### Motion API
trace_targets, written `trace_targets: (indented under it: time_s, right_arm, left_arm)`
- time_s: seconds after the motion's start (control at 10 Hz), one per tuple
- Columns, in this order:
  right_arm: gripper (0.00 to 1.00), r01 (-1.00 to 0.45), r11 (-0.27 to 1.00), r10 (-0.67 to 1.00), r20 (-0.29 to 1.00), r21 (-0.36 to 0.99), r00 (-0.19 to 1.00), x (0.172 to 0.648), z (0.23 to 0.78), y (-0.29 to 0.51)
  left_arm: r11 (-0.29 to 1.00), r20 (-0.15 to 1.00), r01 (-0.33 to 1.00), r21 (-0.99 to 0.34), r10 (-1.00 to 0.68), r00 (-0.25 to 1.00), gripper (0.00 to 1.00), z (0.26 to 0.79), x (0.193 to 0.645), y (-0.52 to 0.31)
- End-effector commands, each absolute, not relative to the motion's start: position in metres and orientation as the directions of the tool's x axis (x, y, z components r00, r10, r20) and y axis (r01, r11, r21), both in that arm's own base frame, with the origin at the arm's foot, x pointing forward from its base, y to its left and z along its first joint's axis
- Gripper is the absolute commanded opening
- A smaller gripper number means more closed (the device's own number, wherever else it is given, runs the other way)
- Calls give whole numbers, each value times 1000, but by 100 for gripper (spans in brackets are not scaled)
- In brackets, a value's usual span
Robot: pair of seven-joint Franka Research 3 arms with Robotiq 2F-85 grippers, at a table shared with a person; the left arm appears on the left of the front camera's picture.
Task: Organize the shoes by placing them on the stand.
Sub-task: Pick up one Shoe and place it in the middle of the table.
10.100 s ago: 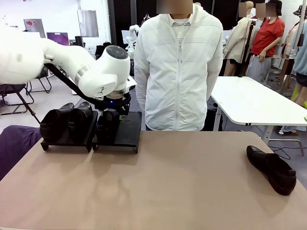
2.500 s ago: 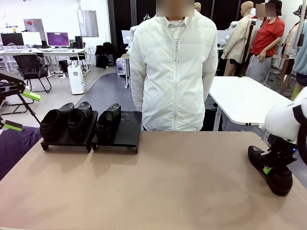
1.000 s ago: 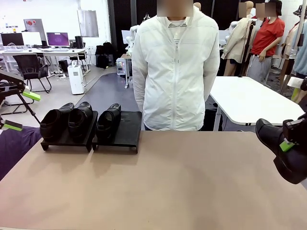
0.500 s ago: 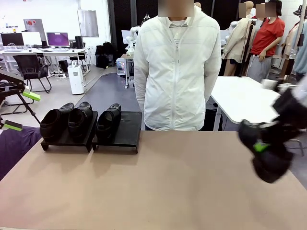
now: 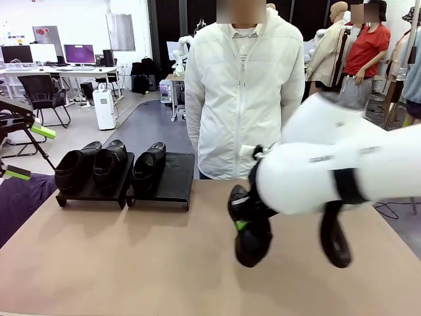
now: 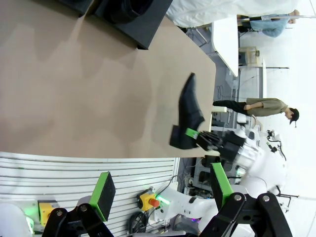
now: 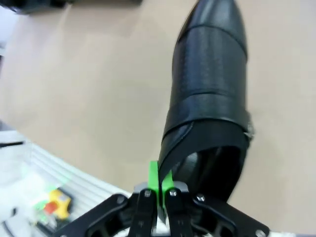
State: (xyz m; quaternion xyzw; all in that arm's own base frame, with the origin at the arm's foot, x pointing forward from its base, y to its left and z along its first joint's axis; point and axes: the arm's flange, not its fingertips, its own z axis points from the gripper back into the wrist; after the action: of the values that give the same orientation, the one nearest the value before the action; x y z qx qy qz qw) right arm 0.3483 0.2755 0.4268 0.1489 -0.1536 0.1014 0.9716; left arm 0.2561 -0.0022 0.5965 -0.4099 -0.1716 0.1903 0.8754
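The right gripper (image 5: 242, 226) carries a glossy black slip-on shoe (image 5: 252, 232) above the middle of the tabletop (image 5: 131, 263), its jaws clamped on the thin heel-side rim, rounded toe pointing toward the table's far side. Three matching shoes (image 5: 108, 164) sit on the low black stand (image 5: 172, 187) at the far left. The left gripper (image 6: 163, 190) hangs off the tabletop's left edge, jaws wide apart.

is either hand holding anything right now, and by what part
The right hand holds a shoe, pinching the collar rim at its heel end. The left hand is open and holds nothing.
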Motion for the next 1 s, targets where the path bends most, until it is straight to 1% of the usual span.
trace_targets:
  time_s: [0.0,0.1,0.3,0.5,0.7,0.8,0.9]
  right_arm:
    - [0,-170,934,80,279,314,957,391,407,315]
    - [0,-139,935,58,245,327,968,397,393,326]
    - [0,-139,951,88,189,277,978,396,373,333]
    - [0,-144,948,93,182,285,979,395,371,331]
    - [0,-170,931,122,164,321,979,392,368,331]
    - [10,-184,914,144,133,362,981,392,367,330]
    - [69,-181,910,141,131,373,981,392,367,329]
  left_arm:
    - [584,153,-170,-794,462,873,100,597,257,-1]
    - [584,153,-170,-794,462,873,100,597,257,-1]
    - [584,153,-170,-794,462,873,100,597,257,-1]
    - [584,153,-170,-794,462,873,100,597,257,-1]
    - [584,153,-170,-794,462,873,100,597,257,-1]
    - [584,153,-170,-794,462,873,100,597,257,-1]
    - [584,153,-170,-794,462,873,100,597,257,-1]
